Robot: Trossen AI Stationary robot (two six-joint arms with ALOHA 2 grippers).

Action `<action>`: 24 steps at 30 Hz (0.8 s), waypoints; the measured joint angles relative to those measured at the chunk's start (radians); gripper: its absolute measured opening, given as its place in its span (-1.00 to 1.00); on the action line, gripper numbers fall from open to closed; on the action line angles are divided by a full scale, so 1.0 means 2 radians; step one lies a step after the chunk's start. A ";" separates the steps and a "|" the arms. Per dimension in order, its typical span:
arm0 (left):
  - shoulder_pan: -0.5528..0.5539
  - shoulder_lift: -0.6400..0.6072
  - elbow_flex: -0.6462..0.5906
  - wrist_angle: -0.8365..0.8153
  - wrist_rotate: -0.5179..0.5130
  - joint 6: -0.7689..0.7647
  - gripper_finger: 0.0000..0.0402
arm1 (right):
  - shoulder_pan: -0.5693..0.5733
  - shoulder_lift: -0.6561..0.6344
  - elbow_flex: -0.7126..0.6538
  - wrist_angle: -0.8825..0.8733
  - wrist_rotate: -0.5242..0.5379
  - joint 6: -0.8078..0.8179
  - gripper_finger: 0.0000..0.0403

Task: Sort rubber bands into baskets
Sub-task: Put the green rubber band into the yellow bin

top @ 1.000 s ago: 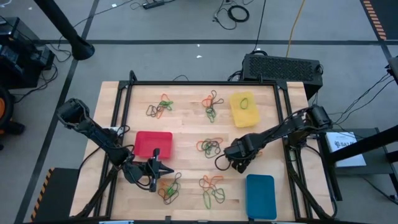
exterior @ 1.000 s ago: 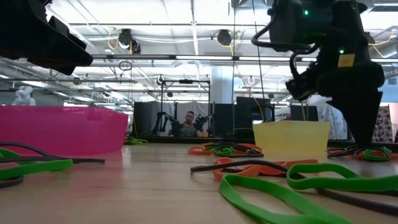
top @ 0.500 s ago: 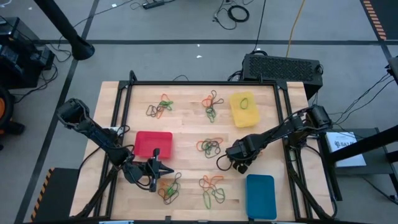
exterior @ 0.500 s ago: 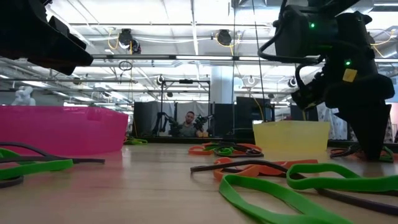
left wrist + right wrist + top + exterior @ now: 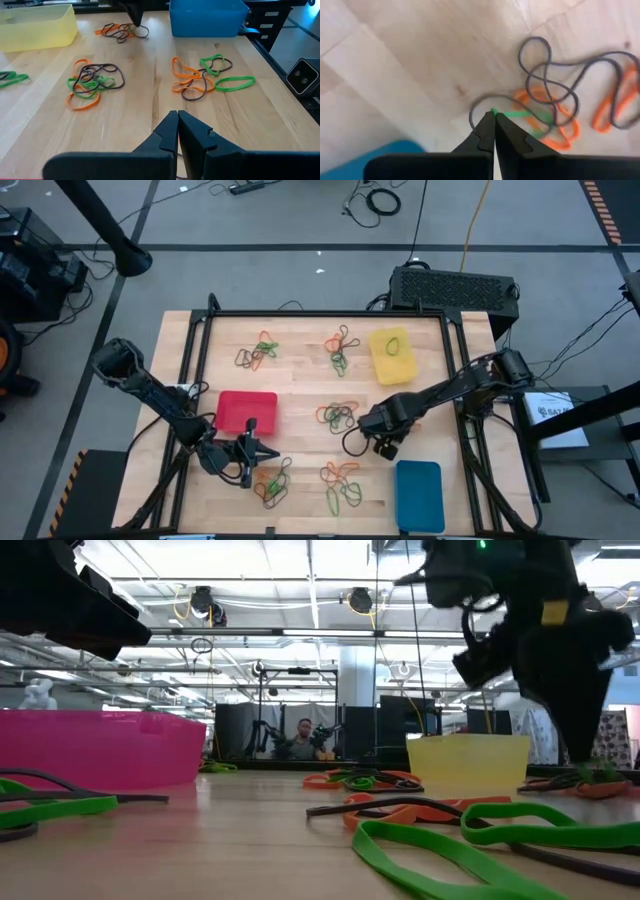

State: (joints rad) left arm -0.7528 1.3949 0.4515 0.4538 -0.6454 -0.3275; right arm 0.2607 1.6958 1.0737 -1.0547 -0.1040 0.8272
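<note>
Wooden bench (image 5: 300,385) near the blue basket (image 5: 418,495): a green rubber band (image 5: 520,114) is pinched in the closed right gripper (image 5: 494,118) for sorting, while the left gripper (image 5: 177,120) is kept shut and empty.

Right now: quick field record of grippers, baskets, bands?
left gripper: shut, empty, near the red plastic basket
right gripper: shut on a thin green rubber band at a small tangle of orange and dark bands
yellow plastic basket: one green band inside
blue plastic basket: contents not visible
loose bands: several clusters on the wooden table
</note>
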 joint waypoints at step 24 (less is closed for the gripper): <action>0.002 0.000 0.000 0.000 -0.009 0.004 -0.92 | -0.113 -0.001 0.172 -0.214 0.305 -0.108 -1.00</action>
State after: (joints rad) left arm -0.7490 1.3949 0.4515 0.4541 -0.6632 -0.3199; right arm 0.0349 1.6932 1.4181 -1.4836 0.5052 0.6117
